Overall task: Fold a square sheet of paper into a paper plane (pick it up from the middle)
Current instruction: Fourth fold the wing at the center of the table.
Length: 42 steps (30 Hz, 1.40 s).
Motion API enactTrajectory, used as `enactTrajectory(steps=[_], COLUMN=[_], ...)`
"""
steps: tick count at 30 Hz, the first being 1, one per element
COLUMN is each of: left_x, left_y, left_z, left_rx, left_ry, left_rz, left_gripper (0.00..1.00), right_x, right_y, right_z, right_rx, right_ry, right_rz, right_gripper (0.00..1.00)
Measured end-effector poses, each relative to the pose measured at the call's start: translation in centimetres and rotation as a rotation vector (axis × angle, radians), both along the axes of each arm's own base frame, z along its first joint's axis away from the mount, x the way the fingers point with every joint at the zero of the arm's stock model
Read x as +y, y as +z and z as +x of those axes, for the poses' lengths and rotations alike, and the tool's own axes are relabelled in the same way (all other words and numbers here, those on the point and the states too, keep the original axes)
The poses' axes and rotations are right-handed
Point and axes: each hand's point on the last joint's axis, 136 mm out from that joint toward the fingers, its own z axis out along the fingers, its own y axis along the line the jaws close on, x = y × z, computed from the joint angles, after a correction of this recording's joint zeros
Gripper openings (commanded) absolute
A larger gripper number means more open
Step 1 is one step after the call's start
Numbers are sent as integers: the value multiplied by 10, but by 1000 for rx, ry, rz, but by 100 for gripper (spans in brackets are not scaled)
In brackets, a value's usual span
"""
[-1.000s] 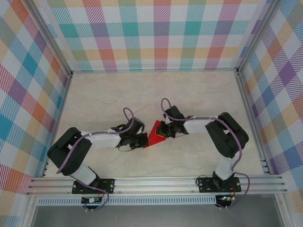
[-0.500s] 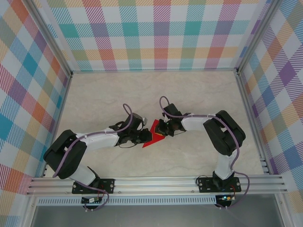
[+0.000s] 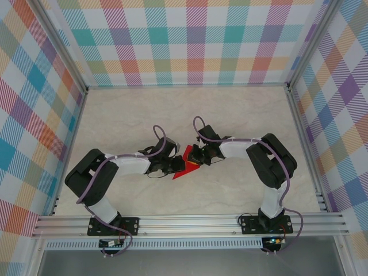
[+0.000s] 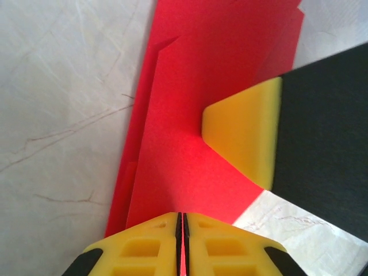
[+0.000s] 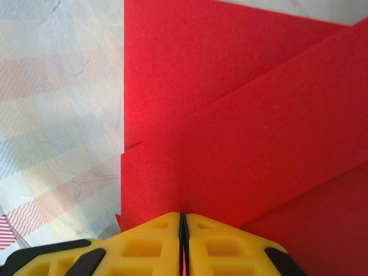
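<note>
Thin bright red paper sheet (image 3: pixel 184 167), partly folded into overlapping layers with slanting creased edges and a pointed outline, flat on pale marble-patterned tabletop (image 3: pixel 126 115), near its middle. At the red sheet's left edge and touching it: left arm's two-finger gripper with yellow fingertips (image 4: pixel 181 219), tips pressed tightly together with just a hairline slit between them, set against the edge of the top layer; impossible to tell whether any layer is nipped in that slit. On the red sheet's right side: right arm's matching yellow-tipped gripper (image 5: pixel 183 219), likewise squeezed closed, tips planted on the paper where one diagonal flap crosses another; again unclear whether paper is caught between them. In the left wrist view, one yellow pad of the right gripper resting on the red sheet's upper layer, just beyond the left tips, the two grippers near each other yet apart. Bare tabletop just beside the red sheet in both wrist views, with several stepped layer edges along that border
</note>
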Motion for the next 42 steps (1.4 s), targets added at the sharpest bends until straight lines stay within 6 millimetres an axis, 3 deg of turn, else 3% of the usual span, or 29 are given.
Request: enactTrajectory(steps=[8,18,26,32,36,42], left_x=[1,24,32,45,53,53], left_y=[-4,-6,-7,-3,10,40], left_z=[-3,-39,-47,-56,-51,-25], left_rx=[8,52,67,84,61,-34], left_ry=[-21,-86,-100,-84,-60,10], left_rz=[-21,25,53,76,71,60], left_gripper=[9,9,9,12,21,44], right_x=[-3,-3,-3,-2,-7,-13], right_y=[0,-1,0,3,12,51], right_z=[2,1,2,2,2,10], right_rx=[9,40,48,41,20,-76], right_ry=[-10,-11,-10,-6,-3,-45], right_rz=[-32,-68,-75,-74,-86,-77], right_gripper=[11,11,11,17,28,44])
